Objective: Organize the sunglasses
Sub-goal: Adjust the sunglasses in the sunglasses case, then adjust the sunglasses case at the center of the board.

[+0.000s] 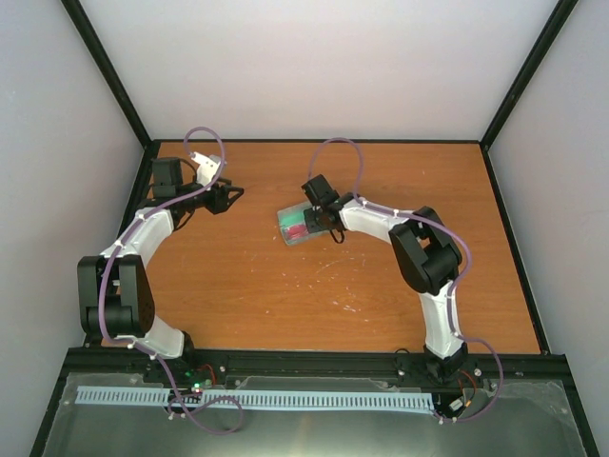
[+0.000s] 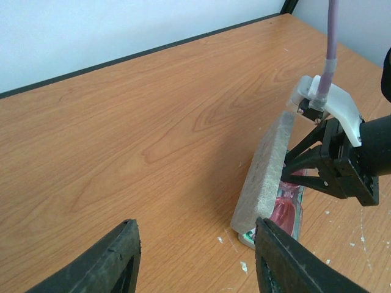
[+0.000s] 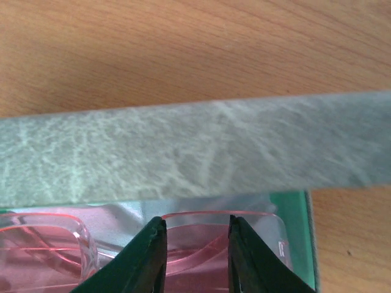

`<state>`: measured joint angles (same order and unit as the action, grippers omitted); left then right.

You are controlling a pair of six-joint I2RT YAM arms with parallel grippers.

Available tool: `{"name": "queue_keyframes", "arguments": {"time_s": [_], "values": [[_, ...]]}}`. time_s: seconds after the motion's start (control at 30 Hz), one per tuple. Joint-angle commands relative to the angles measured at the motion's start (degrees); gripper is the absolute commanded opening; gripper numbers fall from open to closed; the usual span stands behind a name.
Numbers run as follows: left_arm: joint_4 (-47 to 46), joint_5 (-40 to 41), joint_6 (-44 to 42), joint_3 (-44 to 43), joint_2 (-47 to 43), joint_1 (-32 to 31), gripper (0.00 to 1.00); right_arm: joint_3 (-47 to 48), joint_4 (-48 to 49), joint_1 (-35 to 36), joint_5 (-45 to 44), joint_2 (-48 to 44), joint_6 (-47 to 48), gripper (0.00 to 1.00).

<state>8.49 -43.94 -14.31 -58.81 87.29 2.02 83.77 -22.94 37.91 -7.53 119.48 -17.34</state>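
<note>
The grey case (image 1: 285, 217) lies open near the table's middle, its felt lid (image 2: 266, 171) standing upright and its teal lining (image 3: 296, 238) showing. The translucent red sunglasses (image 3: 195, 250) lie inside it and also show in the left wrist view (image 2: 286, 210) and the top view (image 1: 297, 231). My right gripper (image 3: 195, 229) is down in the case over one lens, jaws a narrow gap apart, clamping nothing I can see; it also shows in the top view (image 1: 321, 217). My left gripper (image 2: 195, 250) is open wide and empty, high over bare wood left of the case (image 1: 233, 195).
A pale sheet (image 3: 125, 213) lies in the case under the sunglasses. White flecks (image 2: 242, 266) dot the wood near the case. The black frame rail (image 1: 314, 141) runs along the table's far edge, with white walls behind.
</note>
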Motion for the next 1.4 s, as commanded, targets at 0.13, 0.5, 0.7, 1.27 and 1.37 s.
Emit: {"name": "queue_keyframes", "arguments": {"time_s": [0.13,0.5,0.7,1.27,1.37], "values": [[-1.0,-0.8,-1.1,-3.5,1.8,-0.2,0.57,-0.4,-1.1,0.0,-4.6,-8.4,-0.7,0.38],[14.7,-4.3,-11.8,-25.1,17.9,-2.0,0.27,-12.0,-5.2,-2.1,-5.1,-22.0,-12.8,0.12],[26.7,-1.0,-19.1,-37.4,29.6,-6.2,0.21,-21.6,-6.3,-2.3,0.9,-25.3,-20.8,0.06],[25.6,1.7,-17.3,-32.3,32.4,-12.1,0.21,-16.6,-1.0,-2.2,11.0,-10.8,-21.4,0.06],[25.5,1.8,-17.3,-31.7,33.1,-12.3,0.21,-14.7,-1.1,-2.2,11.4,-8.3,-21.4,0.06]]}}
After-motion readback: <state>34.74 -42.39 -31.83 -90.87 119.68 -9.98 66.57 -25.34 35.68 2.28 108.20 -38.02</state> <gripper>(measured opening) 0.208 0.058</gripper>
